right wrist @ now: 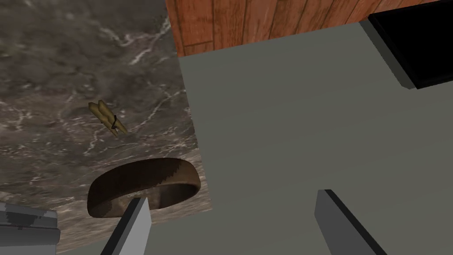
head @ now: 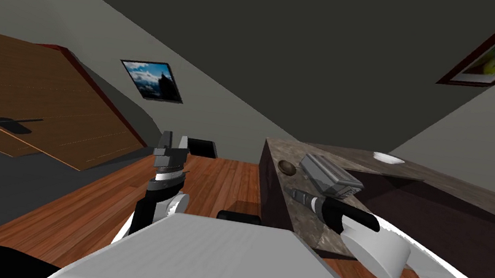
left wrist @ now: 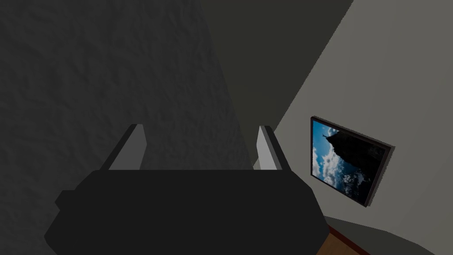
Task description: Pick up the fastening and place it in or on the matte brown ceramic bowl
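The right tool (right wrist: pixel 233 197), spread wide and empty for a grasp, hangs short of the brown bowl. The fastening (right wrist: pixel 107 118), a small tan peg, lies untaken on the marbled worktop (right wrist: pixel 53 66) near the bowl. The left tool (left wrist: pixel 201 128), likewise parted and empty, idles well apart from the bowl.

Dim, flat light leaves the grey walls (head: pixel 43 8) murky and the marbled counter (right wrist: pixel 66 66) evenly lit (the brown bowl (right wrist: pixel 146 177) is shaded in its hollow), edges crisp, with the head view's lines splaying towards its corners.
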You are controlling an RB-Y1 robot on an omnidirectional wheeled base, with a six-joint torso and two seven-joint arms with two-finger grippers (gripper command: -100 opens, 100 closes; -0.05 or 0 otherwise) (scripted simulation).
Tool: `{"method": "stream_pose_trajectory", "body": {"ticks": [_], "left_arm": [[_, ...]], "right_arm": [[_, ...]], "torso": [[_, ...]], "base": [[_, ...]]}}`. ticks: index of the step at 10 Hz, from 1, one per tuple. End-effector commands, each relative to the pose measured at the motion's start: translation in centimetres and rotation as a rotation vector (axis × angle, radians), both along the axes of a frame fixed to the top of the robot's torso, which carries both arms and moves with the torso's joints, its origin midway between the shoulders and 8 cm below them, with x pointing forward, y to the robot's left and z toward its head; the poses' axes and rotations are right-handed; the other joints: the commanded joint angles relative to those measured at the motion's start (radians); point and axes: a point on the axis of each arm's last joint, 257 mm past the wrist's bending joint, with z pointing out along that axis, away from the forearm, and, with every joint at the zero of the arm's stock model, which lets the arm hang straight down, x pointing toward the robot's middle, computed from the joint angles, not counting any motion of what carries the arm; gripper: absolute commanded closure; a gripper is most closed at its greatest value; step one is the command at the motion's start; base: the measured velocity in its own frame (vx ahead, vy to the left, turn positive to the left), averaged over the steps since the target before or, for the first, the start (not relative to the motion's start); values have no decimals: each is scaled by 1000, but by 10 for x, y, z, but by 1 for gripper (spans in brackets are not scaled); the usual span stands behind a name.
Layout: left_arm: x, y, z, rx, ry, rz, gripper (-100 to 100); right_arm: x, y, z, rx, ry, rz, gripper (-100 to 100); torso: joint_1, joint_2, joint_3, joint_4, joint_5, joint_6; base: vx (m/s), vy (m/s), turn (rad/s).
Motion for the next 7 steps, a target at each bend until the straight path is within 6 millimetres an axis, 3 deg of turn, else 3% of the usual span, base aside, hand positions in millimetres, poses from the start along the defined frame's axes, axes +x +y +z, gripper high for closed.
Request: {"method": "stream_pose_trajectory", "body": {"ticks": [1, 2, 3, 4, 7], "left_arm": [[0, 0, 0, 0, 0, 0, 0], [0, 0, 0, 0, 0, 0, 0], [0, 0, 0, 0, 0, 0, 0], [0, 0, 0, 0, 0, 0, 0], [0, 0, 0, 0, 0, 0, 0]], "right_arm": [[-24, -11, -22, -42, 105, 16, -100], [-26, -13, -25, -48, 118, 14, -100], [-44, -20, -38, -74, 189, 23, -100], [-44, -20, -38, -74, 189, 23, -100], [-91, -39, -64, -138, 371, 55, -100]], "torso": [[0, 0, 0, 0, 0, 0], [-1, -2, -1, 0, 0, 0], [-1, -2, -1, 0, 0, 0], [0, -1, -1, 0, 0, 0], [-1, -1, -1, 0, 0, 0]], "base": [[153, -20, 57], [143, -27, 28], [133, -14, 41], [101, 1, 24], [148, -24, 47]]}}
